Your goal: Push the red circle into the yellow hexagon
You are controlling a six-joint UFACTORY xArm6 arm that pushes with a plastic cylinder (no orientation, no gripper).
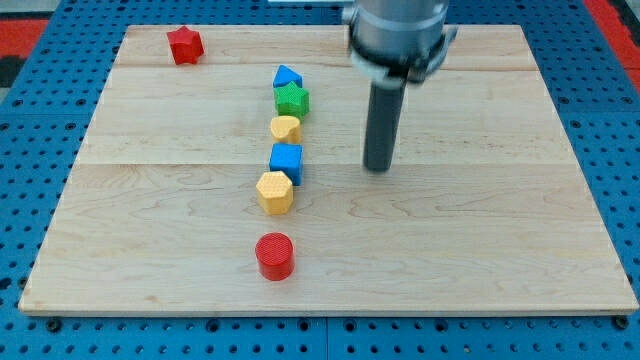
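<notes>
The red circle (274, 256) stands near the view's bottom, left of centre. The yellow hexagon (274, 192) sits just above it, a short gap between them. My tip (377, 168) rests on the board to the right of the column of blocks, level with the blue cube (286, 162), and touches no block. It is up and to the right of the red circle.
Above the hexagon run a blue cube, a yellow heart-like block (285, 129), a green star (292, 99) and a blue triangle (288, 77). A red star (184, 45) lies at the top left. The arm's body hides the green cylinder's spot at the top.
</notes>
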